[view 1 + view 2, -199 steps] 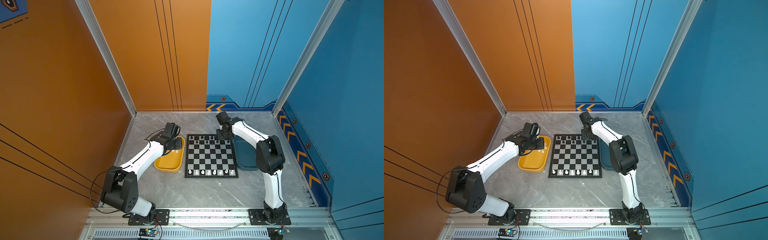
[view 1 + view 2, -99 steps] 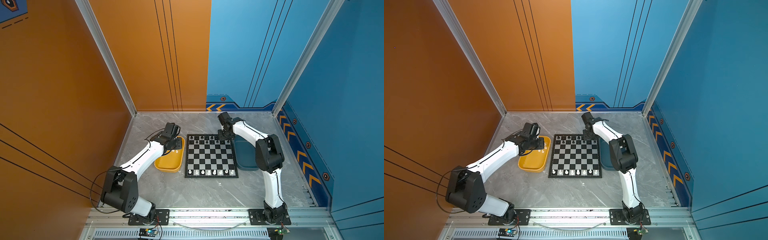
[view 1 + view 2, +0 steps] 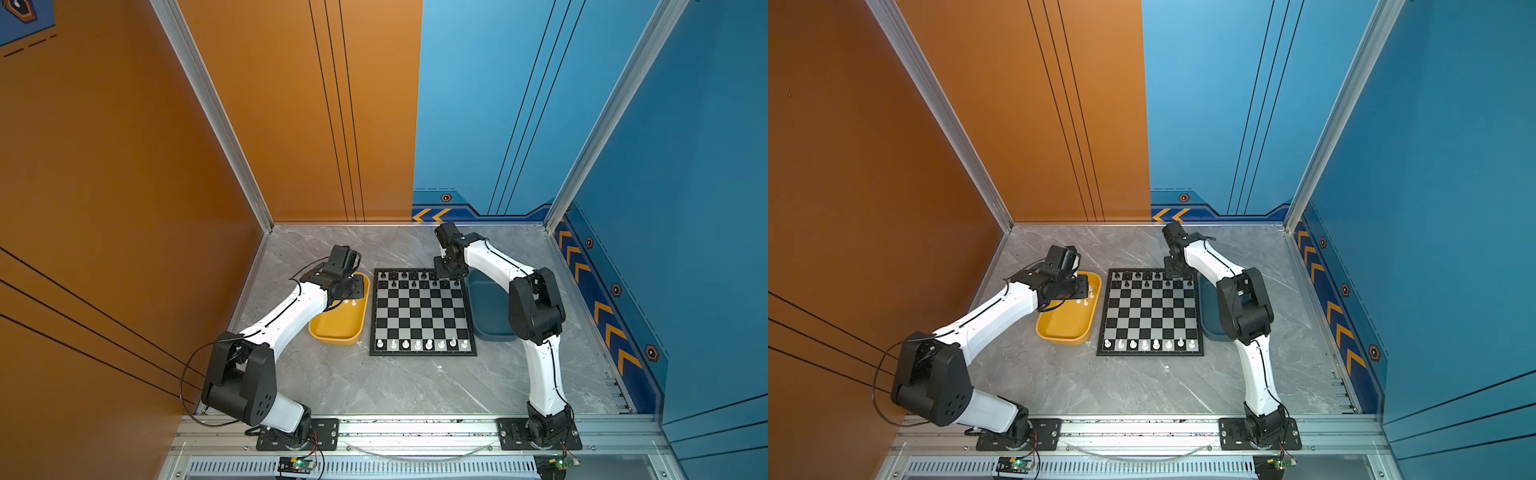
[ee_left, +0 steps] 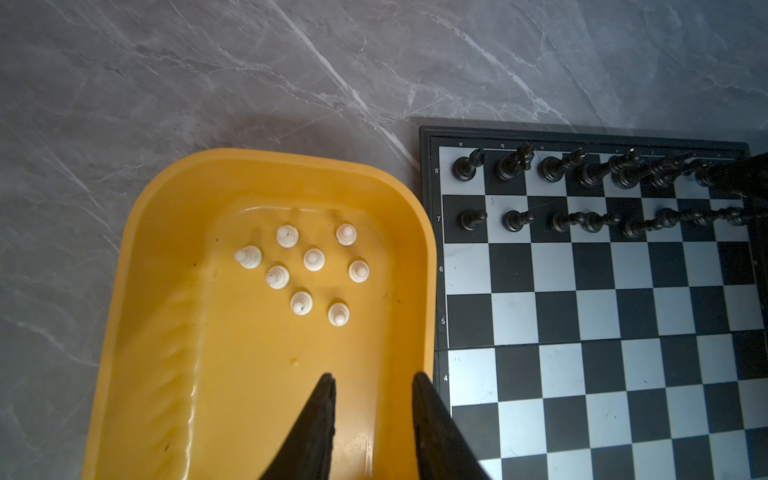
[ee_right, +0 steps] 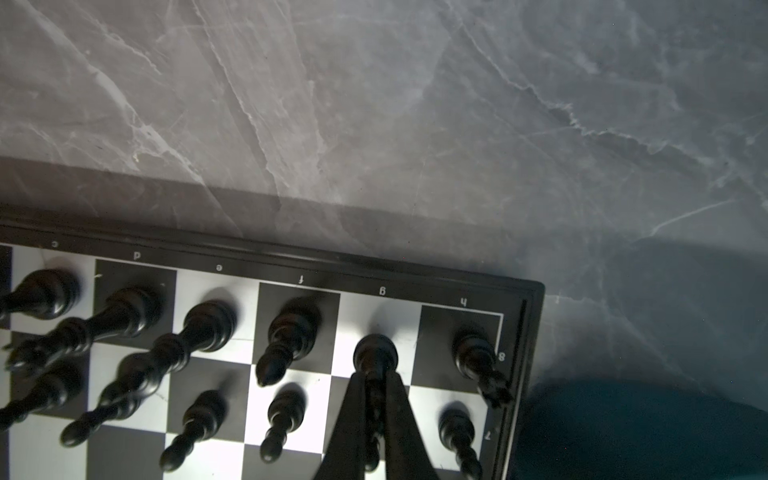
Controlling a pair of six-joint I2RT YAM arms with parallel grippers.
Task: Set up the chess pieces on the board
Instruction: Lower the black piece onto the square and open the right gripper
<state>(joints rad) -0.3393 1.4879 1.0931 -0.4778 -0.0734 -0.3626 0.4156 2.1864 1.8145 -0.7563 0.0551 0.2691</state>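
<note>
Right gripper (image 5: 376, 374) pinched shut on a black piece (image 5: 375, 353) standing on g8 of the board (image 5: 291, 257) on the desk (image 5: 415, 124); fingers (image 5: 353, 415) hide its top. Left gripper (image 4: 372, 376) narrowly parted, empty, above the yellow tray (image 4: 166, 249) holding eight white pawns (image 4: 313, 259).

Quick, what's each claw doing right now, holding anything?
Left gripper: open, empty, over the yellow tray.
Right gripper: shut on a black chess piece.
</note>
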